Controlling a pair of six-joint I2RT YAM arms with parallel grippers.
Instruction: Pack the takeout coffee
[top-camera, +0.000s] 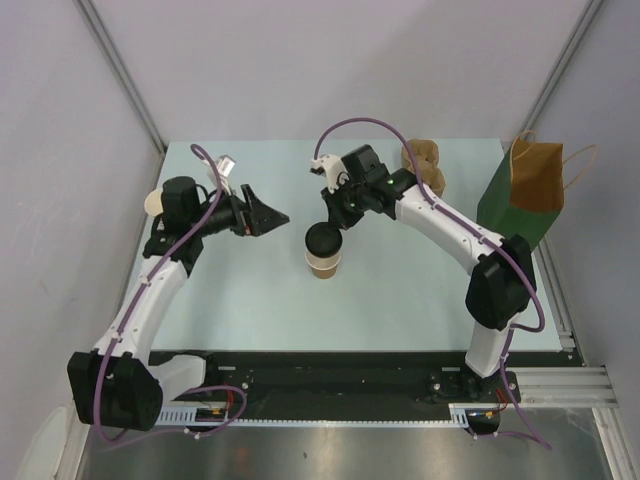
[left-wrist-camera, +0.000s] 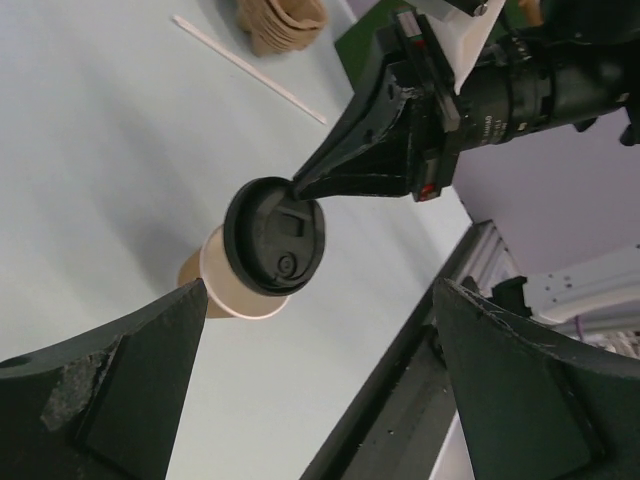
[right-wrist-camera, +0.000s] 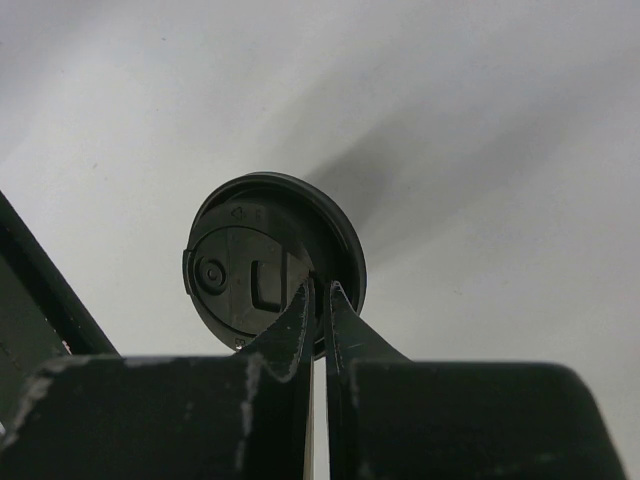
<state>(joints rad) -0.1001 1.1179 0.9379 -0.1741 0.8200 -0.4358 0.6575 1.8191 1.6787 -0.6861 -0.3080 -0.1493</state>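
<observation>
Open coffee cup (top-camera: 323, 255) stands upright mid-desk (top-camera: 420, 300), its black lid held over it. The right claw (top-camera: 333, 226) is just above it, fingers almost pressed together, tips touching the lid's rim. Beside the cup, the left claw (top-camera: 274, 220) is spread wide, empty.

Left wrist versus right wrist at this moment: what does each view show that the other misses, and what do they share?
Left wrist only: the takeout coffee's kraft wall, the right gripper seen from outside with its tip at the lid's rim, the open left gripper, and a white stick and a brown stack on the table. Right wrist only: the right fingers from behind, closed to a thin slit. Both: the black lid and the pale tabletop.
</observation>
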